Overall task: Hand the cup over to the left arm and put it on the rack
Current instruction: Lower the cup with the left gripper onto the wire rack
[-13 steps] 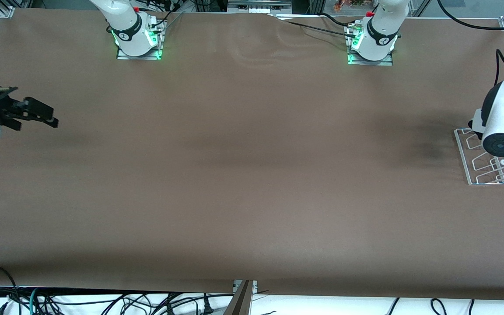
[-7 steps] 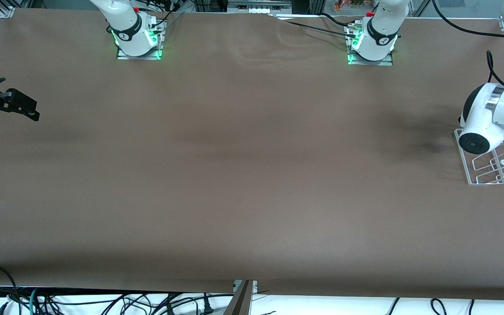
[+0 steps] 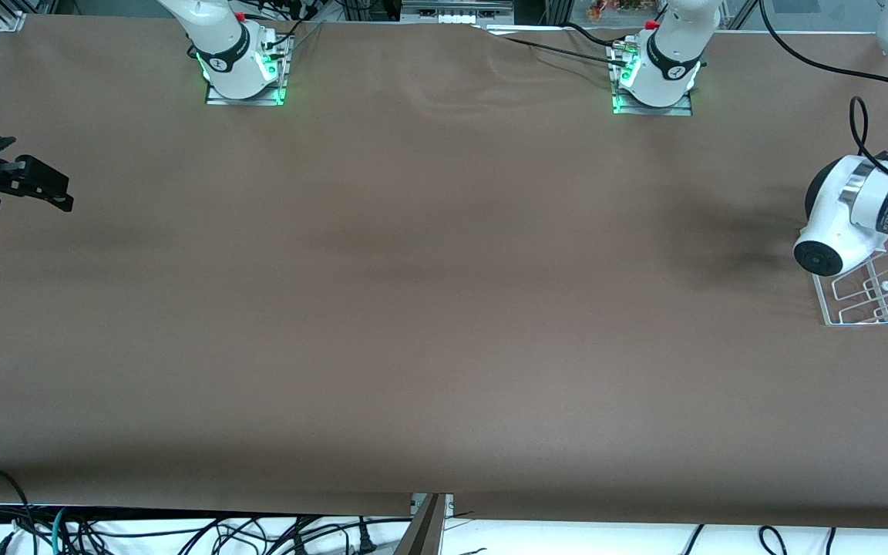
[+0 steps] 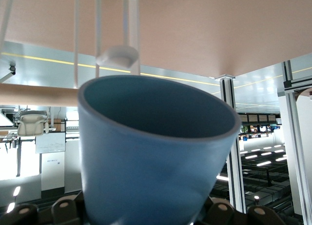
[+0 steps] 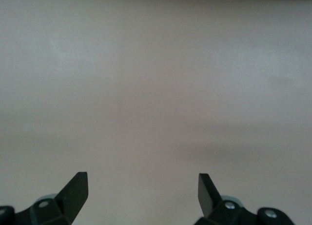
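Light-blue plastic fills our left wrist view: the cup [image 4: 146,156] sits clamped in the left gripper [image 4: 141,210], mouth toward a white-tipped prong [image 4: 117,55] of the rack [image 3: 868,297]. In our front view the left arm [image 3: 849,220] hangs over that rack at its end of the table, hiding the cup there, probably just above the wires. The right gripper [image 5: 142,192] waits open over bare brown table [image 3: 428,308].
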### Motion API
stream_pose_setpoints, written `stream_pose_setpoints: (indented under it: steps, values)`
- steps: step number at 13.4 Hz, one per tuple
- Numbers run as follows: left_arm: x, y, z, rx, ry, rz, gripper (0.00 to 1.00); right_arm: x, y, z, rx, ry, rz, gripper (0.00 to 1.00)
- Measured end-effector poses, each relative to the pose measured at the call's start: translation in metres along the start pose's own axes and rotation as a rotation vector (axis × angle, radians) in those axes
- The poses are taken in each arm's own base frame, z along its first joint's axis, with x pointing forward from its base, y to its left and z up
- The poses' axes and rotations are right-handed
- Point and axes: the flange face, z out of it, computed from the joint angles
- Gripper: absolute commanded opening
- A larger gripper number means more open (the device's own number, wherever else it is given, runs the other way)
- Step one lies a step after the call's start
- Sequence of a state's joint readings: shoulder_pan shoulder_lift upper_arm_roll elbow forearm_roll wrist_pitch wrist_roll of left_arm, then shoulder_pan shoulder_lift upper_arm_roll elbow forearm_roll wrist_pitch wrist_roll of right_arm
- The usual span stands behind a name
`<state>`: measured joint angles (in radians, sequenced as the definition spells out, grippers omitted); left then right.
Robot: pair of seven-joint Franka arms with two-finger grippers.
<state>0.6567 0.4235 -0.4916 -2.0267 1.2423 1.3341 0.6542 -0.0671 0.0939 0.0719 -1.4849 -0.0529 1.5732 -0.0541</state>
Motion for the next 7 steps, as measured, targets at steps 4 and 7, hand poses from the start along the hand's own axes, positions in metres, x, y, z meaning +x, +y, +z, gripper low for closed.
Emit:
stream_pose_setpoints:
  steps: [4,7]
  values:
    - [0.009,0.0,-0.001,0.016,-0.012,-0.03,0.0,0.002,0.0,0.003,0.001,-0.006,0.0,1.0]
    - [0.02,-0.001,-0.001,0.036,-0.034,-0.044,0.0,0.002,0.001,0.004,0.001,-0.006,0.001,1.0]
